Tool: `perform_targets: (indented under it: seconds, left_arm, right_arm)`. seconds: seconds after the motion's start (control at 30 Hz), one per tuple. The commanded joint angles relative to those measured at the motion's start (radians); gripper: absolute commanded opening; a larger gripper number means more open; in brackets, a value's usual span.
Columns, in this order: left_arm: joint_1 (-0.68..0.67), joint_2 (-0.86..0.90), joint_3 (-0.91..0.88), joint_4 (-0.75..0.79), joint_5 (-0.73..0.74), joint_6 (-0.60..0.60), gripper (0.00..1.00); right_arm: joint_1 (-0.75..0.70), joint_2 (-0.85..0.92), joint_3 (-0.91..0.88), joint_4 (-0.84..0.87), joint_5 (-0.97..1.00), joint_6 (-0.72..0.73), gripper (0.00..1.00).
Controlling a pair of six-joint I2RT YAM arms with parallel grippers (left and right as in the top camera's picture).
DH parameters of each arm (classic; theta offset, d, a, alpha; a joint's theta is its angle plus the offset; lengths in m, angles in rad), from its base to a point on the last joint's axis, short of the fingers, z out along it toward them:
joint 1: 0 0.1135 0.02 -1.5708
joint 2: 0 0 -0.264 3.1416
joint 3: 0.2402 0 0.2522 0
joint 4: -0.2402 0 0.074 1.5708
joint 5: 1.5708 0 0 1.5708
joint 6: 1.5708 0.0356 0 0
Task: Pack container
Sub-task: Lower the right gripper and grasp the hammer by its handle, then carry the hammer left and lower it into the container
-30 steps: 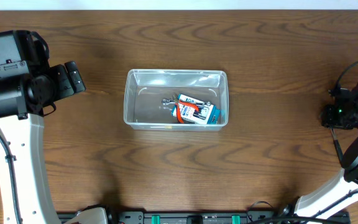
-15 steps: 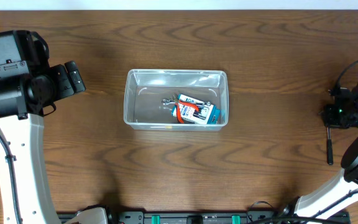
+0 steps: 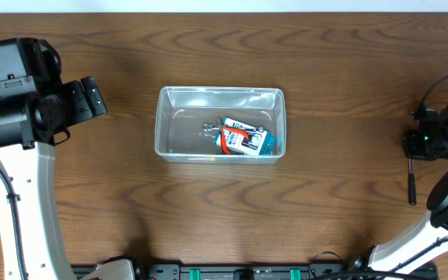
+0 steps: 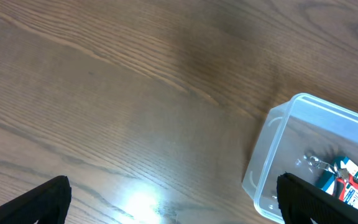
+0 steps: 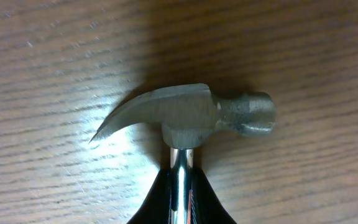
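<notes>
container (image 3: 221,93): centre, red-blue packet (image 3: 243,140) inside
left gripper (image 3: 93,95): far left, jaws wide
right gripper (image 5: 180,186): right edge, clamped on hammer (image 5: 185,115) shaft

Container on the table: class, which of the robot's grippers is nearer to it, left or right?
Left. The left gripper hangs open off one short end of the container; the right gripper, fingers closed on a hammer, sits far beyond the other end.

L claw (image 4: 173,202) spread wide | container (image 4: 261,163) lower R, pkgd items (image 4: 348,184) inside | wood table (image 4: 104,93)
</notes>
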Motion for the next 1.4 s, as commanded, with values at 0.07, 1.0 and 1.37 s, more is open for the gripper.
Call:
perform_targets:
  seconds: [0.07,1.0,1.37]
  left_arm:
    - [0.005,0.004,-0.004,0.0,-0.013,-0.008,0.98]
    - [0.005,0.003,-0.004,-0.031,-0.013,-0.008,0.98]
    - [0.005,0.003,-0.004,-0.04,-0.013,-0.008,0.98]
  right_arm:
    - [0.068,-0.014,0.064,-0.056,-0.066,0.001,0.02]
    - [1.197,-0.074,0.624,-0.129,-0.127,-0.403,0.01]
    - [1.2,0.171,0.624,-0.117,-0.13,-0.489,0.01]
